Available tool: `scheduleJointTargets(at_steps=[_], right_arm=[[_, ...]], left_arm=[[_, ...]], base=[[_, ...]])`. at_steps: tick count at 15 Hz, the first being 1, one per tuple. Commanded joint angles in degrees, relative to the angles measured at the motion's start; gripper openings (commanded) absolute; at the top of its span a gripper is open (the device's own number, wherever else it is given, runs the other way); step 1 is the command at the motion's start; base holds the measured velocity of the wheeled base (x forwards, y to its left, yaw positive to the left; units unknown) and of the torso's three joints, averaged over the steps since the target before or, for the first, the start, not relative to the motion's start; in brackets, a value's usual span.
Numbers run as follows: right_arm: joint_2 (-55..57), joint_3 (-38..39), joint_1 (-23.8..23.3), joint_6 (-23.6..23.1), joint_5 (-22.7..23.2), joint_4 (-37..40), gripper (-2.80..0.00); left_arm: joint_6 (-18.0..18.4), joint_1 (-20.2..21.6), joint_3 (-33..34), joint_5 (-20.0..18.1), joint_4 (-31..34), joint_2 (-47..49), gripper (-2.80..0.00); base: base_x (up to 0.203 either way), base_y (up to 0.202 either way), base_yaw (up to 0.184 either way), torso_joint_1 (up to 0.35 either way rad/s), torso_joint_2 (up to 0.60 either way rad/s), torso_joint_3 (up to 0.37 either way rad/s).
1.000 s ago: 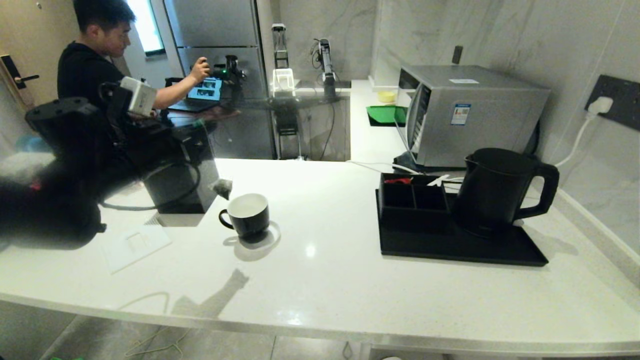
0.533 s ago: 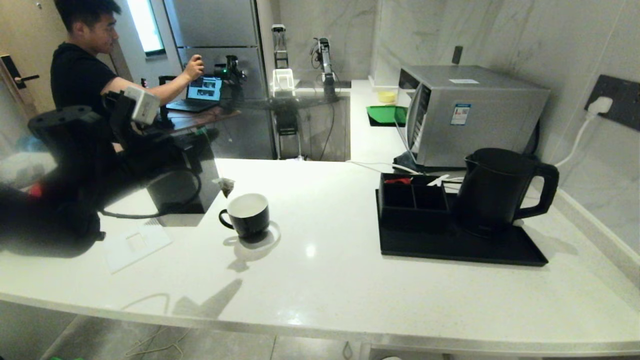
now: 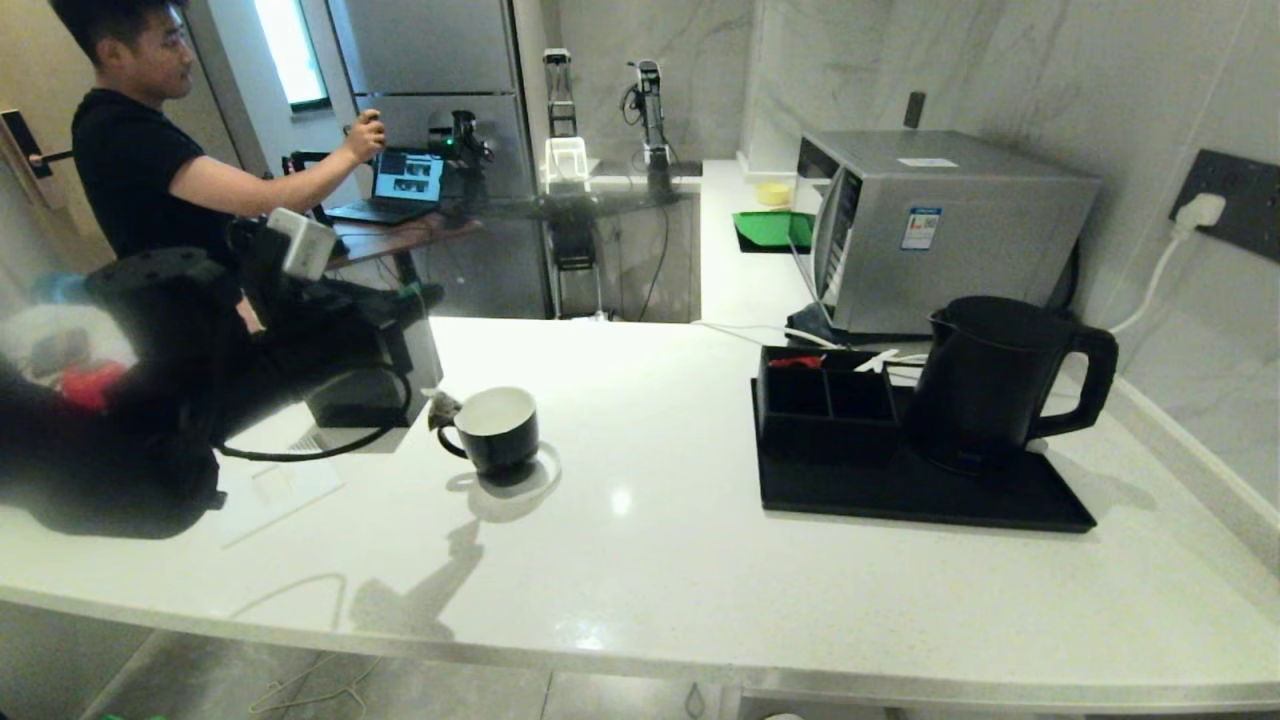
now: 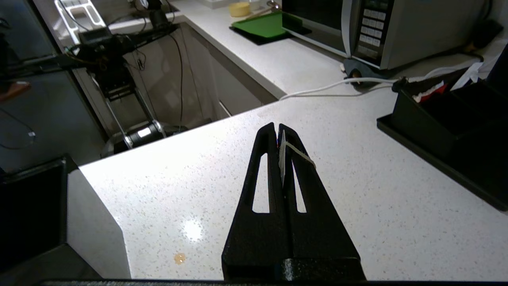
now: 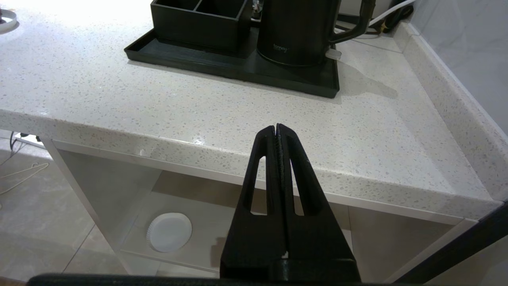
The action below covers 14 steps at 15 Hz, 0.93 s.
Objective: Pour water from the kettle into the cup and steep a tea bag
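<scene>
Left gripper (image 4: 278, 129) pinched shut on the string of the tea bag (image 3: 440, 406), which hangs just left of the cup (image 3: 494, 428), near its handle. Cup stands on the tabletop (image 3: 650, 540). Kettle (image 3: 990, 385) far right, upright on black tray (image 3: 900, 495). Right gripper (image 5: 277, 128) fully closed, empty, above tabletop level, at its front edge
</scene>
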Motion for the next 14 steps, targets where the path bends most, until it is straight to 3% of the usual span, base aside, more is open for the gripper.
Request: scheduleJointTargets(at_steps=[1, 9, 14], right_arm=[[0.0, 0.0, 0.0, -0.05, 0.05, -0.02, -2.8], [0.0, 0.0, 0.01, -0.04, 0.07, 0.0, -2.8], [0.0, 0.0, 0.05, -0.06, 0.12, -0.02, -2.8]], left_arm=[[0.04, -0.03, -0.38, -0.07, -0.4, 2.22, -2.8], [-0.23, -0.98, -7.15, 0.09, -0.32, 6.97, -2.8], [-0.1, -1.43, -7.92, 0.0, -0.48, 9.84, -2.8]], base=[[0.0, 0.0, 0.0, 0.0, 0.0, 0.0], [0.0, 0.0, 0.0, 0.0, 0.0, 0.0], [0.0, 0.0, 0.0, 0.0, 0.0, 0.0]])
